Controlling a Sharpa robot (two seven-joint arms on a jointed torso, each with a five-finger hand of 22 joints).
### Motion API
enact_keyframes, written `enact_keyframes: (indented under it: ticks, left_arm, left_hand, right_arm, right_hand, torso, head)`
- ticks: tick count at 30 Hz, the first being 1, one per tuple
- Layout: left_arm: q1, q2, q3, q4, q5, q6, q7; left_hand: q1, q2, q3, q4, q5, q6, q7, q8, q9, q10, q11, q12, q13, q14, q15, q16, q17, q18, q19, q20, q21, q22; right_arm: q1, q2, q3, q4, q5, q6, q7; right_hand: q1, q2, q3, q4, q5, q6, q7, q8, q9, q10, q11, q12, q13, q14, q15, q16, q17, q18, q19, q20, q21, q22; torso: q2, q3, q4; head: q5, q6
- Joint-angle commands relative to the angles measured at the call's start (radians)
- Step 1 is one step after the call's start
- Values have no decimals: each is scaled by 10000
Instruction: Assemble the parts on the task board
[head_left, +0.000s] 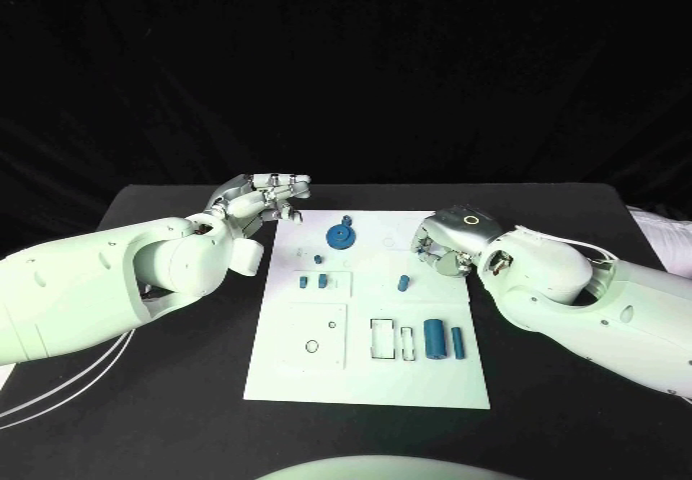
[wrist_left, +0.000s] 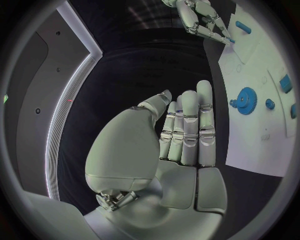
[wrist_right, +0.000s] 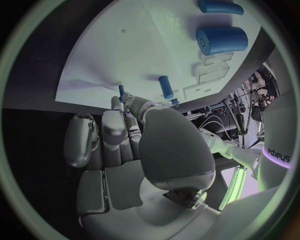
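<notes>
On right arm (wrist_right: 275, 150): "sharpa" lettering

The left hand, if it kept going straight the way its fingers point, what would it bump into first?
Probably nothing soon. In the left wrist view the left hand has its fingers straight, pointing along the bare black table beside the task board. The blue gear sits off to the side. Depth is hard to judge.

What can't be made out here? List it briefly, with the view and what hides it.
1. Head view: the right hand covers the task board's far right corner; anything beneath is hidden.
2. Right wrist view: a small blue part shows at the fingertips; whether it is pinched cannot be told.
3. Head view: the small blue pieces are too small to identify.
4. Left wrist view: the left hand blocks the table beyond it.
</notes>
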Motion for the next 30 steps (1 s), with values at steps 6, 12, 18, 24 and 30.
enact_keyframes:
  ticks: [6, 12, 18, 24, 30]
  left_arm:
    - [-2, -3, 2, -12, 6, 67, 96]
    - [-2, -4, 2, -24, 6, 79, 98]
    - [-2, 4, 1, -21, 6, 90, 106]
    - [-3, 14, 1, -47, 6, 91, 115]
    - [-4, 45, 2, -53, 5, 100, 116]
  left_hand:
    - [-3, 66, -60, 2, 38, -81, 24, 7, -16, -97, 10, 71, 14, -56, 21, 52, -18, 100, 84, 3, -46, -19]
    - [-8, 79, -71, 4, 40, -92, 27, 19, -16, -151, 20, 88, 20, -69, 30, 57, -26, 98, 85, 9, -63, -29]
    - [-5, 75, -79, -2, 40, -110, 31, 19, -18, -185, 24, 98, 22, -77, 33, 60, -30, 98, 86, 12, -73, -35]
    - [-5, 75, -79, -2, 40, -110, 31, 19, -18, -185, 24, 98, 22, -77, 33, 60, -30, 98, 86, 12, -73, -35]
    - [3, 81, -80, -8, 43, -118, 34, 23, -19, -205, 27, 109, 25, -83, 35, 62, -33, 98, 86, 14, -81, -39]
  right_arm:
    - [-9, -343, 107, 652, 555, -413, 28]
    - [-12, -418, 155, 1251, 825, -387, 100]
    - [-98, -222, 168, 1767, 936, -476, 270]
    - [-317, 243, 171, 1965, 995, -585, 546]
    - [-750, 846, 170, 1805, 1172, -475, 788]
  right_hand:
    - [-117, -36, 79, -11, 10, -6, 62, -39, 9, 142, -90, -37, 10, 286, -45, 58, -16, -11, 64, 2, 45, 16]
    - [-148, -53, 91, -20, -5, -2, 76, -42, 15, 148, -80, -48, 6, 287, -39, 70, -14, -12, 65, 3, 49, 22]
    - [-146, -70, 117, -54, -6, -8, 89, -51, 19, 147, -74, -62, 2, 288, -34, 85, -7, -14, 71, 2, 60, 38]
    - [-143, -99, 150, -110, 22, -1, 104, -55, 28, 162, -66, -74, -1, 296, -27, 132, 27, -19, 86, 0, 84, 75]
    - [-149, -120, 178, -153, 43, -19, 128, -71, 30, 151, -49, -97, -9, 300, -18, 153, 32, -18, 84, -3, 88, 76]
  torso:
    - [1, 1, -16]
    - [-5, 3, -13]
    - [2, -8, 6]
    - [-2, 11, -25]
    - [7, -25, 14]
  head:
    - [11, -4]
    - [37, -14]
    - [175, -61]
    - [616, -197]
    - [1008, -369]
